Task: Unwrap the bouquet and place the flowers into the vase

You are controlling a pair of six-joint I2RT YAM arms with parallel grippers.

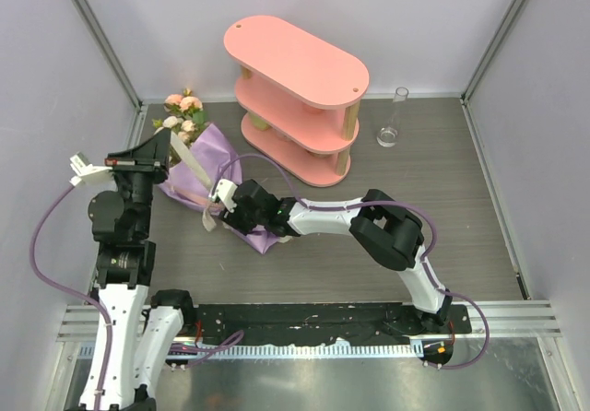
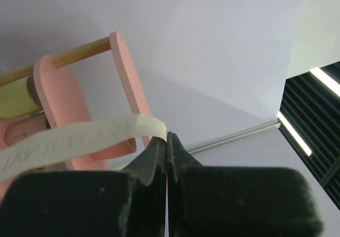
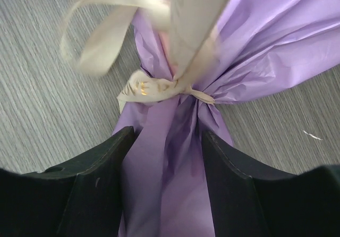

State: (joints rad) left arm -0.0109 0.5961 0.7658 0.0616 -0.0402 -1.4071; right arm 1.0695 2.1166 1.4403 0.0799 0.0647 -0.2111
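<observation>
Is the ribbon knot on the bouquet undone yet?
No: in the right wrist view the cream ribbon is tied in a knot around the gathered neck of the bouquet.

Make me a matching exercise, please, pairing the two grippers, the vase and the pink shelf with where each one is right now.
Things:
1. left gripper
2. right gripper
3. vase
4. pink shelf

Places or states:
A. standing alone at the far right
B. shut on the cream ribbon
C. open around the purple wrap, below the knot
D. between bouquet and vase

Pairs: 1-B, 2-C, 3-A, 4-D
</observation>
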